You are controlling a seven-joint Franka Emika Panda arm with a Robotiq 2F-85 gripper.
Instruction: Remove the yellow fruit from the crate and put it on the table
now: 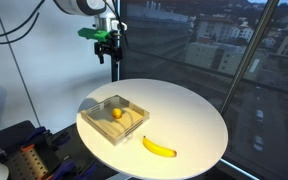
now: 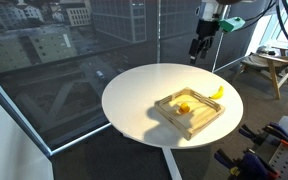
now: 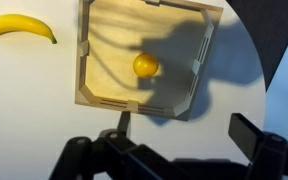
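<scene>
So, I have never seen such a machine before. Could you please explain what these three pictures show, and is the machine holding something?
This is a robot arm with a two-finger gripper at its end. Two pictures come from cameras standing in the room, at different places. The third comes from a camera on the wrist, looking down past the dark fingers. On the round white table sits a shallow crate with light wooden walls, and a small yellow fruit lies inside it. A banana lies on the table outside the crate. The gripper hangs well above the table, open, and holds nothing.
</scene>
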